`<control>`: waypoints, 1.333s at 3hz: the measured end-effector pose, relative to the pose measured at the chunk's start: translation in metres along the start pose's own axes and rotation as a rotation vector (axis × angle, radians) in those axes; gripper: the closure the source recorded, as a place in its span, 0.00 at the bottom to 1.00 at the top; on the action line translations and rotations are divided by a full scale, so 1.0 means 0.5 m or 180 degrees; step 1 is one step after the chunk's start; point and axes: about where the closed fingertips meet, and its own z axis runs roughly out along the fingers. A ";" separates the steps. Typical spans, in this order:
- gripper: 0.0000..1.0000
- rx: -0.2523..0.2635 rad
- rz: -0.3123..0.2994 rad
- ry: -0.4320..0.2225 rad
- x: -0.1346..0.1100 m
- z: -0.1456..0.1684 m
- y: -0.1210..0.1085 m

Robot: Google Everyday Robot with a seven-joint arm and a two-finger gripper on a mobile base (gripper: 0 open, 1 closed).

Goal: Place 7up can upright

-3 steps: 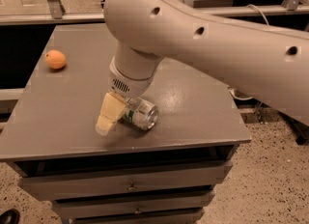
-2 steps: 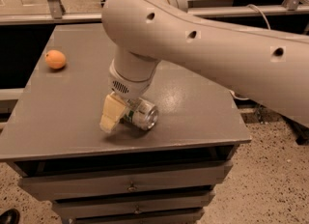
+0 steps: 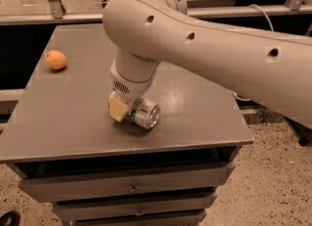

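Note:
The 7up can (image 3: 145, 114) is pale silver with green marks. It lies on its side on the grey table (image 3: 73, 118), near the front middle, with its silver end facing front right. My gripper (image 3: 130, 111) comes down from the big white arm and is closing around the can's rear half. One cream fingertip (image 3: 118, 107) presses the can's left side. The other finger is hidden behind the can.
An orange fruit (image 3: 56, 60) sits at the table's far left. The table's front edge is close below the can, with drawers (image 3: 131, 188) under it. My arm (image 3: 219, 59) spans the right half of the view. A rail runs behind the table.
The cream finger has moved right, up against the can, and the wrist has stayed almost in place. The can has stayed on its side in almost the same spot.

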 end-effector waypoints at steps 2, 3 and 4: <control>0.95 -0.0207 -0.0137 -0.0454 -0.063 -0.039 -0.031; 1.00 -0.0521 -0.0225 -0.1075 -0.110 -0.060 -0.046; 1.00 -0.0831 -0.0262 -0.1753 -0.137 -0.092 -0.046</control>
